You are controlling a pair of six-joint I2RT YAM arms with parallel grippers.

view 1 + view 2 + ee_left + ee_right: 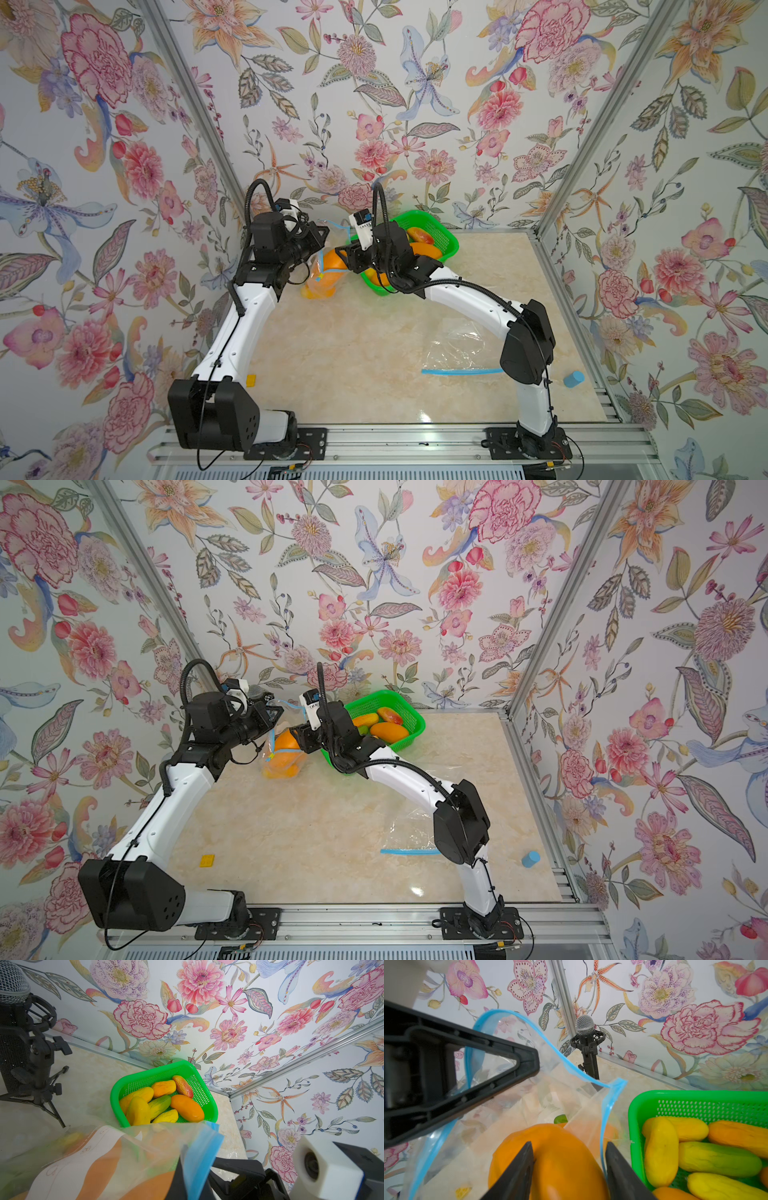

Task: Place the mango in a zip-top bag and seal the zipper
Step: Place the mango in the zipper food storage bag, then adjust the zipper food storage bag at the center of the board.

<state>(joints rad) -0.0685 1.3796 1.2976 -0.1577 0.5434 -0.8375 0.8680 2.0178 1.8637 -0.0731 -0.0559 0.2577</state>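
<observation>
A clear zip-top bag (529, 1095) with a blue zipper strip (550, 1043) stands open at the back of the table, left of the basket. My left gripper (322, 237) (193, 1180) is shut on the blue strip and holds one side of the mouth up. An orange mango (560, 1167) (332, 264) (286, 744) sits in the mouth, with the blue strip crossing it. My right gripper (568, 1144) (343, 259) is open over the mango's near end. One finger touches the fruit. The bag's edge runs by the other finger. More orange and yellow shows through the bag lower down.
A green basket (449, 245) (633, 1115) with several mangoes stands right beside the bag. A microphone on a tripod (584, 1024) stands in the back left corner. A second flat bag (457, 349), a blue cylinder (574, 379) and a small yellow block (206, 860) lie nearer the front.
</observation>
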